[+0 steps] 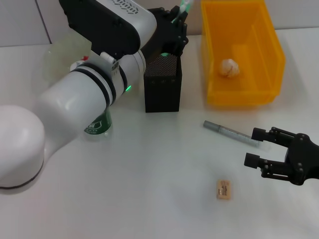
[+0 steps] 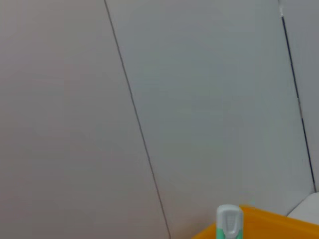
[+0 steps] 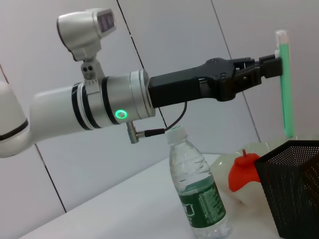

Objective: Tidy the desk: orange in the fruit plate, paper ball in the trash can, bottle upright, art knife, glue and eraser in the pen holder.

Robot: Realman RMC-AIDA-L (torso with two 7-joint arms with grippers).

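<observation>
The trash can (image 1: 259,59) is bright yellow, with the white paper ball (image 1: 229,67) in it. The pen holder (image 1: 163,84) is black mesh. The glue (image 3: 285,84) is a translucent green stick with a pale cap. The bottle (image 3: 197,191) is clear, with a dark green label and white print. The orange (image 3: 242,172) is red-orange; the fruit plate (image 3: 259,148) is pale green. The eraser (image 1: 223,189) is tan with dark print. The art knife (image 1: 231,133) is grey. The left gripper (image 3: 271,64) and right gripper (image 1: 259,147) are black; the tabletop (image 1: 159,189) is white.
</observation>
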